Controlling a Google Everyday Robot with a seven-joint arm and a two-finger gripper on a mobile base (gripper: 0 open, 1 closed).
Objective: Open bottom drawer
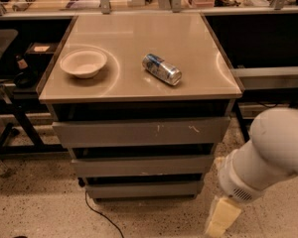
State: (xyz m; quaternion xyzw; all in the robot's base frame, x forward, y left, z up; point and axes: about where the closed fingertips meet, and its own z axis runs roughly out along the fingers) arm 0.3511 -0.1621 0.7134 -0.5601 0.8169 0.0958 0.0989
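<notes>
The bottom drawer [144, 189] was seen shut, lowest of three fronts under the front edge of the worktop [198, 53]. The gripper [221, 216] was held low below the front right corner, apart from the drawer; it was open and empty. The whole pull was judged left

Warm overhead light; pale glare on the counter [134, 38]; deep shadow beneath its edge; hand [221, 218] well lit, near right.
</notes>
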